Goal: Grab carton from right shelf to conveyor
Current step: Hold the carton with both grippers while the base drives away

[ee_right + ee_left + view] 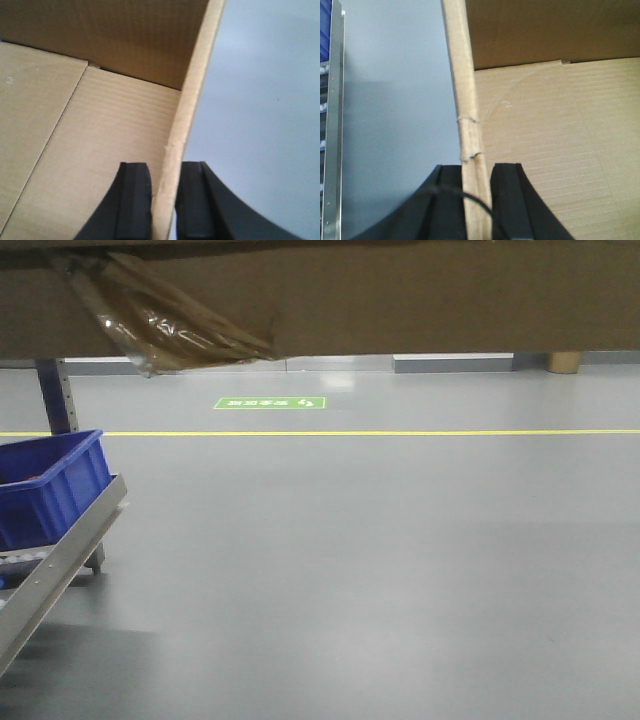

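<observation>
The brown carton hangs across the top of the front view, held off the floor, with a wad of amber tape dangling from its underside. My left gripper is shut on the carton's left wall, one finger inside the open box and one outside. My right gripper is shut on the carton's right wall in the same way. Both wrist views look into the empty carton. The steel shelf rail lies at the lower left. The conveyor is out of view.
A blue bin sits on the shelf, whose perforated upright stands behind it. The shelf's steel edge runs down the left of the left wrist view. The grey floor carries a yellow line and a green sign.
</observation>
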{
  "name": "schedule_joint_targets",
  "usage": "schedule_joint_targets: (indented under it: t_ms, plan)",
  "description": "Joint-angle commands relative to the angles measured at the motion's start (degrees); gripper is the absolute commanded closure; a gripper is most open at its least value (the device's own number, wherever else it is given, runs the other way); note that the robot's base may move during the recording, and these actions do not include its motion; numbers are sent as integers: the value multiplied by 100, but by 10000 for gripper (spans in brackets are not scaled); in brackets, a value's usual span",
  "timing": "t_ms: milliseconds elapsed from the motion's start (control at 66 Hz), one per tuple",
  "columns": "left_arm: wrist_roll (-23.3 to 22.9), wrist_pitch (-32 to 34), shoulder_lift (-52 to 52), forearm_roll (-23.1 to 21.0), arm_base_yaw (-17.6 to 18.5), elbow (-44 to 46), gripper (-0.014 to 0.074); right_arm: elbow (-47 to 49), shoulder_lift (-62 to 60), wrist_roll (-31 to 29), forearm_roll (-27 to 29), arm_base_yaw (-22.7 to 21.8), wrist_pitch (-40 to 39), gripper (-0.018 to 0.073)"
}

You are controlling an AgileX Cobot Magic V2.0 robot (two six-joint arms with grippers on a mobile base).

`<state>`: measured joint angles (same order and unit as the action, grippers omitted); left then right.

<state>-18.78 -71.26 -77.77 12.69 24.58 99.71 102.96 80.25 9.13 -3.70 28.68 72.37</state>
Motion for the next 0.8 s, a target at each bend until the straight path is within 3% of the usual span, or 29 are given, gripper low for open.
schedule_joint_targets:
  t_ms: [0, 788]
  plan:
    - [20, 279, 77, -145, 75, 15, 613, 19, -60, -58, 46, 9, -261, 626]
    - [20, 279, 77, -145, 75, 15, 613, 19, -60, -58, 46, 9, -261, 626]
